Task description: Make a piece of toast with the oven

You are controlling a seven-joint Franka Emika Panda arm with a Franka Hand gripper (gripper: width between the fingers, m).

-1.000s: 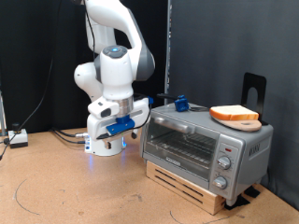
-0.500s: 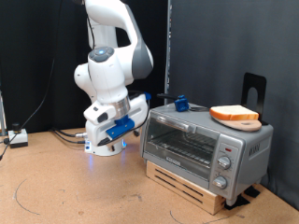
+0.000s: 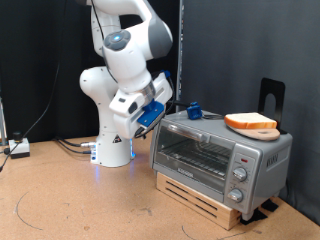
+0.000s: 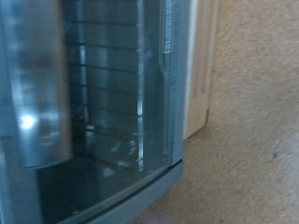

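Toast [image 3: 252, 123] hadn't moved: it lay flat on top of the oven [image 3: 222, 156], toward the right end, with a small blue object [image 3: 194, 111] at the far left of the oven top. Oven door was closed. Arm had swung up and right since the earlier frames; the gripper [image 3: 150, 112] sat just off the oven's upper left corner. Finger spread: can't tell. Wrist view showed the glass door [image 4: 103, 103] and rack, close up, with the wooden stand and tabletop to the right.

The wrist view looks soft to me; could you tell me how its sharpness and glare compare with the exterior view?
Wrist view: blurred throughout, a bright glare spot on the oven door handle. Exterior view: sharp and evenly lit, the piece of toast crisp on top; the hand itself is easy to make out.
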